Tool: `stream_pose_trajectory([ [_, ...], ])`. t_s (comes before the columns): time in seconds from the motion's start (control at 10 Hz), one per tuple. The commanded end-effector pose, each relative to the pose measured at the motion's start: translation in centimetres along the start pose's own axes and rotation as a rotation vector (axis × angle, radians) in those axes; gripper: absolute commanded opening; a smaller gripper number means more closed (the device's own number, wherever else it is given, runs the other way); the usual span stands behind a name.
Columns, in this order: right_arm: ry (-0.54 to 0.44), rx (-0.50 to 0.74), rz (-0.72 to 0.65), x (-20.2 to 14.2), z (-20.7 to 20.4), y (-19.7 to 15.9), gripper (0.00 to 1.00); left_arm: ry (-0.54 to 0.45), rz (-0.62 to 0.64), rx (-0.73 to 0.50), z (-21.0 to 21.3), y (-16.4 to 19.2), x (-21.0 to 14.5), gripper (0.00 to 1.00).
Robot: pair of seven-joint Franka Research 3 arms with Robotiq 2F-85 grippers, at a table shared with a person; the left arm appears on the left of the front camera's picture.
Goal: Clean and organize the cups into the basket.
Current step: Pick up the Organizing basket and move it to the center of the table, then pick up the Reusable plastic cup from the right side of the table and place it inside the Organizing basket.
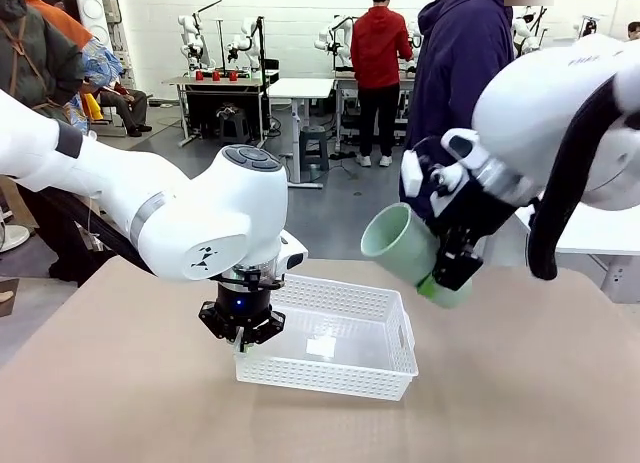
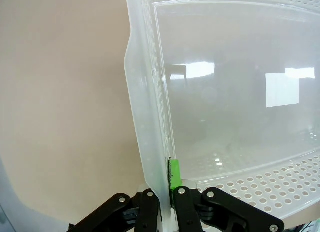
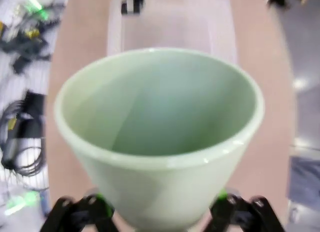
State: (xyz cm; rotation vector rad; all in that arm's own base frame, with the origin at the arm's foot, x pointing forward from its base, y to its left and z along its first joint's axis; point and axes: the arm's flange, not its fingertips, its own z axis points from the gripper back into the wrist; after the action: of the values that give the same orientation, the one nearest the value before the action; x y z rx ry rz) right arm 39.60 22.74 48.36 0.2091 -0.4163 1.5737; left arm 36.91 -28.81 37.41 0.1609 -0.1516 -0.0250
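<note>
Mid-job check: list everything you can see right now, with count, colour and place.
cup: one, pale mint green, held tilted in the air, above and right of the basket
basket: one, white with perforated sides, on the middle of the table
table: one, tan-brown top, under the basket
person: one, dark navy hoodie, standing at the far side
bystander: one, red top, far back in the room
left gripper: one, black with green pads, shut on the basket's left wall
right gripper: one, black, gripping the cup near its base
</note>
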Motion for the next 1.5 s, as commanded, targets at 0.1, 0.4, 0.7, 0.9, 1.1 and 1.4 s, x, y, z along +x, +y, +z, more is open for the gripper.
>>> stream_pose_trajectory([
  [0.1,0.167,0.097,-0.030,2.2,-1.2,-2.1,0.83,0.000,-0.005,0.011,-0.2,-0.2,-0.3,0.00],
  [0.4,0.160,0.199,-0.052,2.2,-1.2,-3.2,0.83,0.000,-0.005,0.011,-0.2,-0.2,-0.3,0.00],
  [0.7,0.181,0.121,-0.032,1.6,-2.6,-1.8,0.83,0.000,-0.005,0.011,-0.2,-0.2,-0.3,0.00],
  [0.9,0.181,0.121,-0.032,1.6,-2.6,-1.8,0.83,0.000,-0.005,0.011,-0.2,-0.2,-0.3,0.00],
  [1.1,0.181,0.121,-0.032,1.6,-2.6,-1.8,0.83,0.000,-0.005,0.011,-0.2,-0.2,-0.3,0.00],
  [1.4,0.144,0.156,-0.021,3.1,-4.9,-2.9,0.83,0.000,-0.005,0.011,-0.2,-0.2,-0.3,0.00],
])
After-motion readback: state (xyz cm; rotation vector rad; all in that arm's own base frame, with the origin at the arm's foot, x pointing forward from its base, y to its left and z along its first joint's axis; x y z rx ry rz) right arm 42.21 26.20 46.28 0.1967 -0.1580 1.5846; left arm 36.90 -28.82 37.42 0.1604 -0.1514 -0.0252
